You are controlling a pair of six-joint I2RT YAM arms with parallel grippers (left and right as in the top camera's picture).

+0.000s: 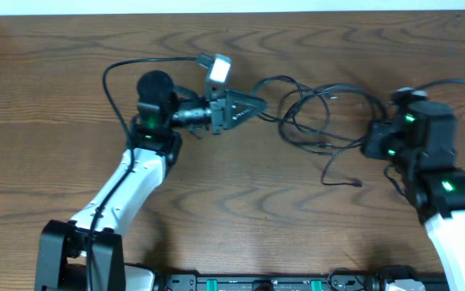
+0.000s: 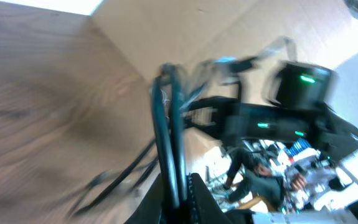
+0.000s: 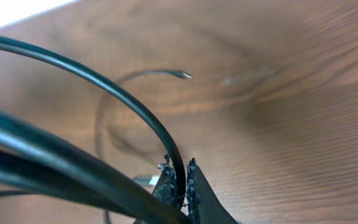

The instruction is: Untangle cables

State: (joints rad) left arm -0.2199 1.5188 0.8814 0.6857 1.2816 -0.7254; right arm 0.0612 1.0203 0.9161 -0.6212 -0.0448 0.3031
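The cables (image 1: 321,117) hang tangled in the air between the two grippers, right of centre. The left end effector (image 1: 258,104) is clamped on their left end, and the right end effector (image 3: 180,183) pinches one black strand. Pulling apart could tighten the knot or make a strand slip. No containers are visible.

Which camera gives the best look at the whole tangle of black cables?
Overhead: it shows the cables as one whole tangle of loops. Left wrist gives only blurred strands; right wrist only a close cord pinched in the right gripper.
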